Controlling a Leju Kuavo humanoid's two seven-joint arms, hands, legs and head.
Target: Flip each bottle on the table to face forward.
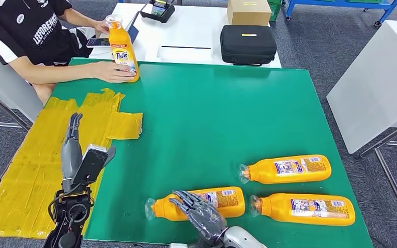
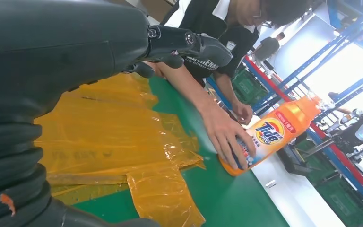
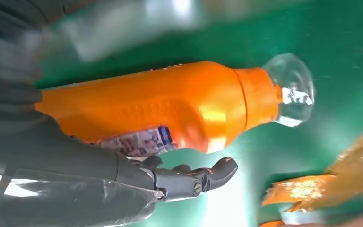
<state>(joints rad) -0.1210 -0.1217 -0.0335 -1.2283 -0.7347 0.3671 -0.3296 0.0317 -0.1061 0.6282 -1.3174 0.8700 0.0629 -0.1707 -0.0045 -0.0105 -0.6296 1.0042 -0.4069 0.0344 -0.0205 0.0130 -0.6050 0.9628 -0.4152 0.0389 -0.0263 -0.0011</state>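
Bottles of orange detergent lie on a green mat point(image 1: 212, 103). The nearest bottle point(image 1: 201, 202) rests on its side at the front edge, back label up, clear cap pointing toward the robot's left. Two more lie just to its right, one point(image 1: 287, 169) farther back and one point(image 1: 302, 208) nearer. A fourth bottle point(image 1: 122, 49) stands upright at the far left corner, steadied by a person's hand point(image 1: 115, 71).

The right hand point(image 1: 202, 213) reaches over the nearest bottle, fingers spread and curving around its body without a firm grip yet. The left hand point(image 1: 77, 157) hovers open over yellow tape point(image 1: 41, 155) patched on the mat.

To do this step well, the fingers likely need to close around the bottle's middle before rolling it, so the smooth plastic does not slip.

Beyond the mat stands a white table point(image 1: 186, 31) with a black case point(image 1: 248, 44) and a cardboard box point(image 1: 248, 11); the floor is grey carpet.
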